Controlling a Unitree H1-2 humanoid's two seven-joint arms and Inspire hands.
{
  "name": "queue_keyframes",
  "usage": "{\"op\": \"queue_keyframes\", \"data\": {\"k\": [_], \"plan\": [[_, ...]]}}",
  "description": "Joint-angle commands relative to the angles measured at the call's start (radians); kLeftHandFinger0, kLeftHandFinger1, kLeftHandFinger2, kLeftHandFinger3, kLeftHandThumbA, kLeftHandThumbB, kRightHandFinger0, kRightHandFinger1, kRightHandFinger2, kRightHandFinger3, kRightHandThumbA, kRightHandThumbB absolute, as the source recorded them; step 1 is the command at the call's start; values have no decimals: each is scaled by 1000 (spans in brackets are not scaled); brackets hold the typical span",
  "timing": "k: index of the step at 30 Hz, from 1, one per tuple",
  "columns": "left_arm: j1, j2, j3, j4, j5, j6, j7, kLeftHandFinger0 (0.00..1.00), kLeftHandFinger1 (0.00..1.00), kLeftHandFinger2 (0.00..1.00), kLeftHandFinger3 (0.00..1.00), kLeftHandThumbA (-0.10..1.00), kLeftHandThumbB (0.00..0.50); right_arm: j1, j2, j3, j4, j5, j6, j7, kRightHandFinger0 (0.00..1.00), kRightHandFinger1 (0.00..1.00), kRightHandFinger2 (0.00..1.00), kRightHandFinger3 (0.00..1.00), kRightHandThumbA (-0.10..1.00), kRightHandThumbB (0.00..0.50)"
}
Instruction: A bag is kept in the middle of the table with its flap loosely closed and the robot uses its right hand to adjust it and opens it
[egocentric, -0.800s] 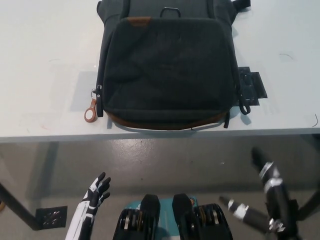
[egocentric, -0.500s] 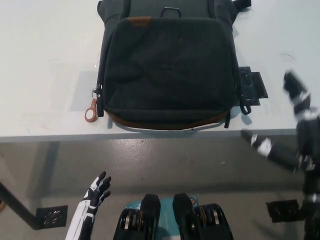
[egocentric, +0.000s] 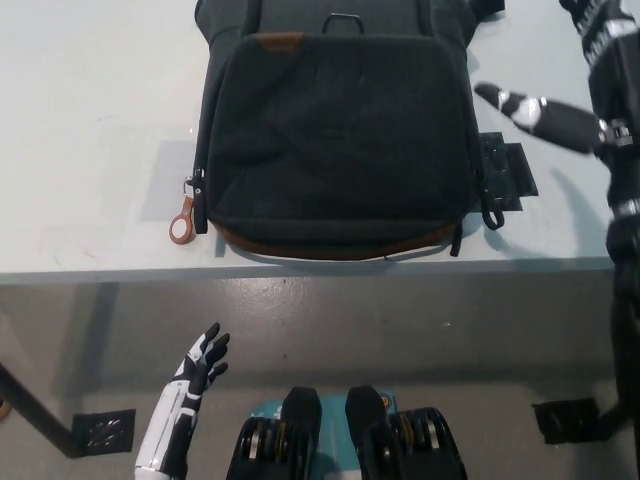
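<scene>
A dark grey bag (egocentric: 335, 140) lies flat in the middle of the white table (egocentric: 90, 130), its flap closed over the front, with a brown leather tag near the top and a tan ring pull (egocentric: 181, 222) at its left side. My black right hand (egocentric: 570, 95) hovers above the table to the right of the bag, fingers spread and open, one finger pointing toward the bag's right edge without touching it. My white left hand (egocentric: 195, 375) rests low at the lower left, below the table edge, open and holding nothing.
A black strap buckle (egocentric: 505, 170) lies on the table by the bag's right side, under my right hand. The table's front edge (egocentric: 300, 268) runs across the middle of the view, with grey floor below it.
My right arm has risen from below the table edge up and over the table, arriving beside the bag's right side. The bag has not moved; the left hand has barely shifted.
</scene>
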Motion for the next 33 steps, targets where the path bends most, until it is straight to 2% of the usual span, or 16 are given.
{"op": "queue_keyframes", "data": {"k": [1,2,4,5,7,10,12,14,17,20,24,31,32,33], "plan": [[-17,-2,-7,-4,9,-18,-4,1000,1000,1000,1000,1000,132,-118,-8,6,80,26,76,29,1000,1000,1000,1000,1000,298],[-17,-2,-7,-5,10,-17,-4,1000,1000,1000,1000,1000,133,-130,-6,7,98,41,81,43,1000,1000,1000,1000,1000,284],[-16,0,-8,-4,11,-15,-5,1000,1000,1000,1000,1000,137,-155,6,3,137,92,96,75,1000,1000,1000,1000,1000,196],[-16,1,-9,-3,14,-19,-4,1000,1000,1000,1000,1000,136,-172,16,-5,167,127,106,94,1000,1000,1000,1000,1000,198],[-13,0,-11,0,20,-22,-1,1000,1000,1000,1000,1000,139,-198,21,5,220,131,101,112,1000,1000,1000,1000,1000,252],[-6,-1,-14,0,28,-19,3,1000,1000,1000,1000,1000,148,-221,32,11,301,144,88,137,1000,1000,1000,1000,1000,271],[-2,-1,-16,-1,26,-19,3,1000,1000,1000,1000,1000,154,-226,40,5,343,155,77,141,1000,1000,1000,1000,1000,260],[4,-1,-18,-7,28,-15,1,1000,1000,1000,1000,1000,151,-240,53,-18,409,191,79,154,1000,1000,1000,1000,1000,303],[6,-2,-20,-4,25,-18,0,1000,1000,1000,1000,1000,149,-266,61,-39,517,224,54,184,1000,1000,1000,1000,1000,298],[4,-1,-22,1,24,-23,-2,1000,1000,1000,1000,1000,145,-283,62,-53,594,239,48,199,1000,1000,1000,1000,1000,329],[7,2,-23,-1,25,-24,-3,1000,1000,1000,1000,1000,134,-294,66,-60,681,247,16,221,1000,1000,1000,1000,1000,291],[10,8,-25,-3,16,-32,-11,1000,1000,1000,1000,1000,127,-304,64,-72,798,274,43,256,1000,1000,1000,1000,1000,326],[10,10,-26,-5,19,-30,-12,1000,1000,1000,1000,1000,127,-303,60,-82,808,292,60,270,1000,1000,1000,1000,988,346],[10,11,-27,-5,15,-32,-15,1000,1000,1000,1000,1000,128,-300,55,-78,806,293,63,282,1000,1000,1000,1000,953,339]]}}
